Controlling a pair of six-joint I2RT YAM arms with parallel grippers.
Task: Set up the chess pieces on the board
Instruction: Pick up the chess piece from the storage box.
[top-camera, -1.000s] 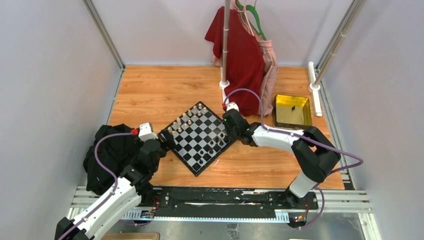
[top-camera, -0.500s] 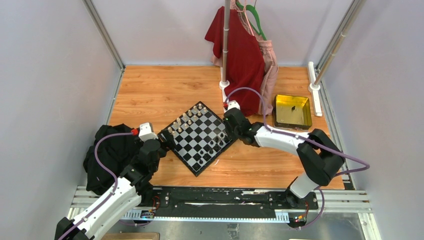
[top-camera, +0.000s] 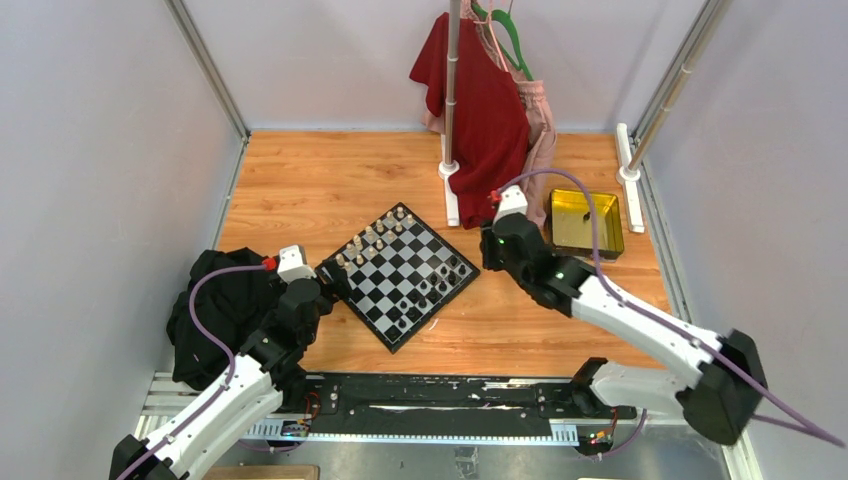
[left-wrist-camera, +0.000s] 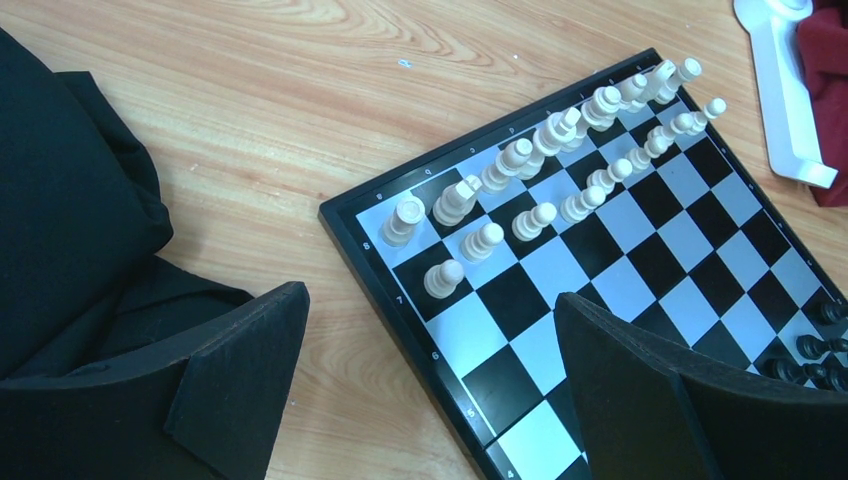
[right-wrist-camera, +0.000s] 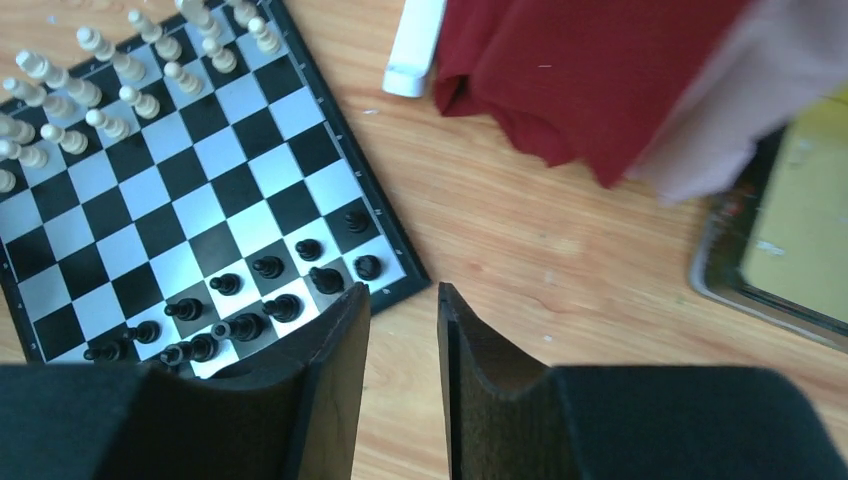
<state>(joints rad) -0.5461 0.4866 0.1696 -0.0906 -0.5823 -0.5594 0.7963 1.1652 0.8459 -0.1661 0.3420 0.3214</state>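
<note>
Fig. — Board (top-camera: 398, 277) between the arms: cream pieces (left-wrist-camera: 560, 130) fill two ranks, black pieces (right-wrist-camera: 270, 300) opposite. R gripper (right-wrist-camera: 403, 295) narrowly parted, empty, off the board's corner — prob. free to fetch; L gripper (left-wrist-camera: 430, 295) spread wide, empty.

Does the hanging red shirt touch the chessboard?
Apart. The right wrist view shows a strip of bare wooden table between the hem of the red shirt and the black rim of the chessboard.
</note>
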